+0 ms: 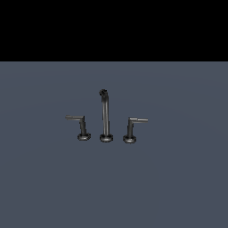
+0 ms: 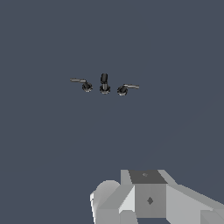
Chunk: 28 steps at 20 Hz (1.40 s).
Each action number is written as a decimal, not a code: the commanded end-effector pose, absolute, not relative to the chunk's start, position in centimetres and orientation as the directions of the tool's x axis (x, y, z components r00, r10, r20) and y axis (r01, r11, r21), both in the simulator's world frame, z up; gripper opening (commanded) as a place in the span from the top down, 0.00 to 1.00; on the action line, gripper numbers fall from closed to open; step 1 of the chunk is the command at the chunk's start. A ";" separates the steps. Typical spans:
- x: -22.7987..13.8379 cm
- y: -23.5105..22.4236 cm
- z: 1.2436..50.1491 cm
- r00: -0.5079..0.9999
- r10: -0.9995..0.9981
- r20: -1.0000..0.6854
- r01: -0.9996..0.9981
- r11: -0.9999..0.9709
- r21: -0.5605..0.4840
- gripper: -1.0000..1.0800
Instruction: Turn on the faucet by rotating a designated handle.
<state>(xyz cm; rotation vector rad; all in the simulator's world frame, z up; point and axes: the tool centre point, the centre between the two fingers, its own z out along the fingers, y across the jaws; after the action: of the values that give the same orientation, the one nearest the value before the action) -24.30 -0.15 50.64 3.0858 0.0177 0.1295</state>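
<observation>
The faucet is a small dark metal three-piece set on the grey floor. Its tall spout [image 1: 105, 116] stands in the middle. The designated handle [image 1: 83, 127] is the L-shaped lever on the exterior view's left, with its thin arm pointing left. The twin lever [image 1: 130, 129] stands on the right, with its arm pointing right. The wrist view shows the handle [image 2: 86, 86], the spout [image 2: 104, 84] and the twin lever [image 2: 123, 90] small and far off. Only the grey-white body of my gripper [image 2: 148, 199] shows, well away from the faucet. Its fingers are not visible.
A flat dark grey surface [image 1: 178, 187] spreads around the faucet on all sides. A black band fills the exterior view above the surface. Nothing else stands in view.
</observation>
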 end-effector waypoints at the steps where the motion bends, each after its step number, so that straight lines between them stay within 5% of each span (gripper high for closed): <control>1: -24.3 -0.1 50.7 0.996 0.016 0.085 0.012 -0.998 0.056 1.00; 12: -21.7 1.1 49.3 0.996 -0.054 0.064 -0.053 -0.998 -0.020 1.00; 28: -12.4 6.5 41.4 0.918 -0.378 -0.117 -0.394 -0.899 -0.188 1.00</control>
<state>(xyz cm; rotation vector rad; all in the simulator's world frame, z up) -13.28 5.93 42.43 3.2831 -0.5959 -0.1014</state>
